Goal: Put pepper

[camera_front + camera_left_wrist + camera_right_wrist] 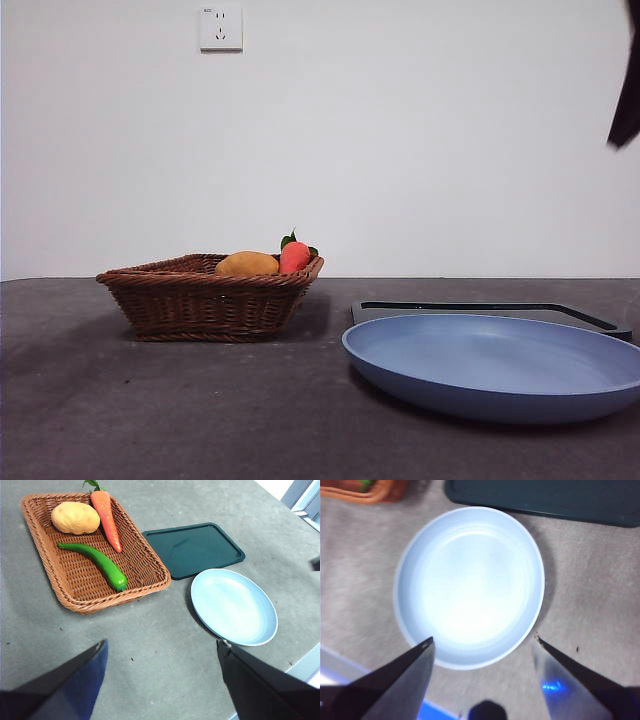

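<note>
Pepper (95, 563) lies open from above; basket (75, 602) rim, carrot (106, 520) & potato (75, 518) crowd 2 sides.

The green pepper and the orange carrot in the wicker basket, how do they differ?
The glossy green pepper is curved with a rounded end, while the orange carrot is straight and tapers to a point. The carrot has green leaves at its top; the pepper shows none. The carrot lies beside the tan potato, while the pepper lies apart from both, nearer the middle. Both lie in the brown wicker basket, untouched by either gripper.
</note>
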Controlling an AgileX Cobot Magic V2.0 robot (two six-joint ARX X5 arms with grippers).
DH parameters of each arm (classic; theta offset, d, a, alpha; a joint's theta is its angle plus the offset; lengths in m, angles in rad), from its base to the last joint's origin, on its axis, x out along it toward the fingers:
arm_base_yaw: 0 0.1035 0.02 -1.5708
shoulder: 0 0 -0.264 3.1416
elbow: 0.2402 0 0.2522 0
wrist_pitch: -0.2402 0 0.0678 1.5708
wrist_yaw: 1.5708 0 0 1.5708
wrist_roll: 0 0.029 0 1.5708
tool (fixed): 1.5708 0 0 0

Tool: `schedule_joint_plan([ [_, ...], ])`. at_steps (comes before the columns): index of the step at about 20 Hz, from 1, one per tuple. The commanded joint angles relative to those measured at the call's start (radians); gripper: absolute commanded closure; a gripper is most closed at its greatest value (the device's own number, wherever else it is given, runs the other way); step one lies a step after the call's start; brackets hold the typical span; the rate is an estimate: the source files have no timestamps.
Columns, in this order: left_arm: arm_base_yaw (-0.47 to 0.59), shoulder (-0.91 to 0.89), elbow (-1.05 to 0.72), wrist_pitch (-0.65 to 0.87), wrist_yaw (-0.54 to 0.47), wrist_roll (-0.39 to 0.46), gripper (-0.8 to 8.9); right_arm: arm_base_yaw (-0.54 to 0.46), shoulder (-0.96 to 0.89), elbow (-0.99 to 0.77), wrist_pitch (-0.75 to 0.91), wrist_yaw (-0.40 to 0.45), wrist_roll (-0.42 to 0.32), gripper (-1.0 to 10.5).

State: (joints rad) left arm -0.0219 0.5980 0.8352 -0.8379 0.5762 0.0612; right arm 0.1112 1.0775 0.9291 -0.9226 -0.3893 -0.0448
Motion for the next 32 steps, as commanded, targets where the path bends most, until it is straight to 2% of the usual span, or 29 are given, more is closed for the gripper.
schedule_joint_plan([
  [1, -0.001, 0.003, 0.011, 0.007, 0.004, 0.010, 4.32, 0.002, 0.101, 0.015, 0.047, 0.006, 0.010, 6.1],
  [6, -0.001, 0.003, 0.011, 0.006, 0.004, 0.010, 4.32, 0.003, 0.291, 0.015, 0.134, 0.055, 0.005, 6.1],
  [18, -0.001, 0.003, 0.011, 0.006, 0.004, 0.010, 4.32, 0.003, 0.548, 0.015, 0.261, 0.054, -0.008, 6.5],
  [21, -0.001, 0.003, 0.011, 0.006, 0.004, 0.010, 4.32, 0.003, 0.570, 0.014, 0.263, 0.051, -0.008, 7.6],
  [24, -0.001, 0.003, 0.011, 0.007, 0.003, 0.010, 4.32, 0.003, 0.570, 0.014, 0.266, 0.048, -0.008, 9.2],
  [30, -0.001, 0.005, 0.011, 0.007, 0.000, 0.010, 4.32, 0.002, 0.560, 0.015, 0.254, 0.047, 0.030, 9.4],
  [32, -0.006, 0.031, 0.014, 0.006, -0.003, -0.018, 4.32, 0.002, 0.518, 0.015, 0.239, 0.047, 0.039, 9.4],
])
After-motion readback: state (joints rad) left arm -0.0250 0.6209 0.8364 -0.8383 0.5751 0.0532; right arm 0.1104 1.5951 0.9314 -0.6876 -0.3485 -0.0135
